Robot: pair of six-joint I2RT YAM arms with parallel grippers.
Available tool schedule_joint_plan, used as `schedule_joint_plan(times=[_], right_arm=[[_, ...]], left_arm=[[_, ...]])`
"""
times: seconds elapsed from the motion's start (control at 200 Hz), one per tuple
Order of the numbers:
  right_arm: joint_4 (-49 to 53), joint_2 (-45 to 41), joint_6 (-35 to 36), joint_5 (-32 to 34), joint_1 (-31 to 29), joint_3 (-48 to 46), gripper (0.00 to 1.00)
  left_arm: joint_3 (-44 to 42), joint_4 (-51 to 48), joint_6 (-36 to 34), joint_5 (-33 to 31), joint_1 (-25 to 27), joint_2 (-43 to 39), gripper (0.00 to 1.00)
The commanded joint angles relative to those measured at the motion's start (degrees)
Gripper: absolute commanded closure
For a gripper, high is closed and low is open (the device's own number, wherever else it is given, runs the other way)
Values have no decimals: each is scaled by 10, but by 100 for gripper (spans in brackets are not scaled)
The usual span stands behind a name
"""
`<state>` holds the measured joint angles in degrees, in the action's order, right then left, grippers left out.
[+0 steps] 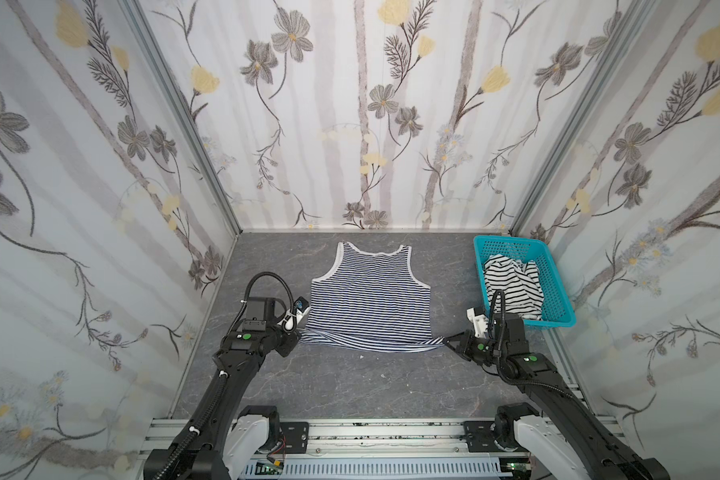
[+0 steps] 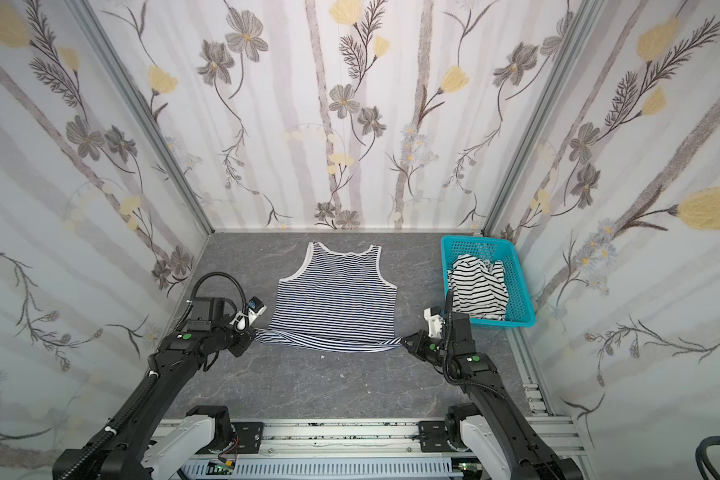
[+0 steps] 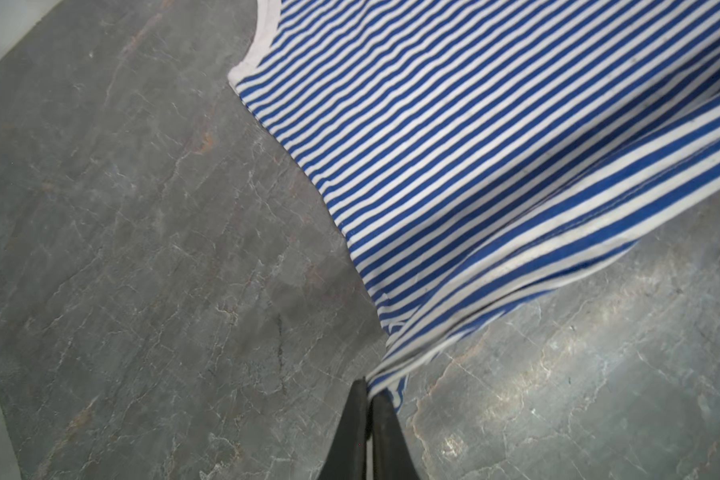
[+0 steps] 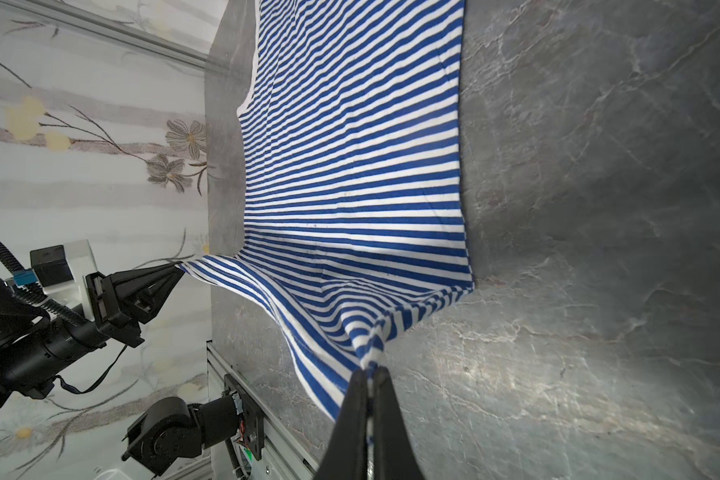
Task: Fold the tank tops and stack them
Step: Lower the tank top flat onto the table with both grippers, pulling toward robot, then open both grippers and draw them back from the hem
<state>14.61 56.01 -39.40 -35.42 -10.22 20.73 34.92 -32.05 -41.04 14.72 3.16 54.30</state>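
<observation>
The navy-and-white fine-striped tank top (image 1: pixel 371 293) (image 2: pixel 335 297) lies flat mid-table, straps toward the back wall. Its near hem is raised and stretched between both grippers. My left gripper (image 1: pixel 302 332) (image 2: pixel 255 330) (image 3: pixel 368 388) is shut on the hem's left corner. My right gripper (image 1: pixel 445 341) (image 2: pixel 403 341) (image 4: pixel 371 372) is shut on the hem's right corner. The right wrist view also shows the left gripper (image 4: pixel 179 266) pinching its corner of the tank top (image 4: pixel 350 166). The other tank top (image 1: pixel 512 282) (image 2: pixel 479 286), white with wider black stripes, lies crumpled in the basket.
The turquoise perforated basket (image 1: pixel 564 307) (image 2: pixel 522 299) stands at the back right, just behind the right arm. The grey marbled table (image 1: pixel 350 386) is walled in by floral panels on three sides. An aluminium rail (image 1: pixel 391 432) carrying both arm bases runs along the front edge.
</observation>
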Motion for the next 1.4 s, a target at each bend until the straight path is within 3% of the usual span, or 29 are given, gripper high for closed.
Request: schedule_joint_plan(times=[0.0,0.345,0.979,1.129,1.269,1.399], right_arm=[[-26,-11,-18,8,-10,-19,100],[42,-52,-16,52,-35,-52,100],[82,-120,-76,122,-105,-110,100],[74,-122,-93,140,-126,-113,93],[95,-126,-98,167,-141,-101,78],[169,-131,-87,229,-149,-58,62]], left_arm=[[-12,-41,-53,-4,0,-12,100],[-73,-97,-149,-44,1,-59,100],[-122,-129,-189,-61,11,-88,100],[-120,-134,-187,-68,15,-91,97],[-120,-140,-193,-83,17,-96,80],[-114,-149,-211,-113,17,-107,54]])
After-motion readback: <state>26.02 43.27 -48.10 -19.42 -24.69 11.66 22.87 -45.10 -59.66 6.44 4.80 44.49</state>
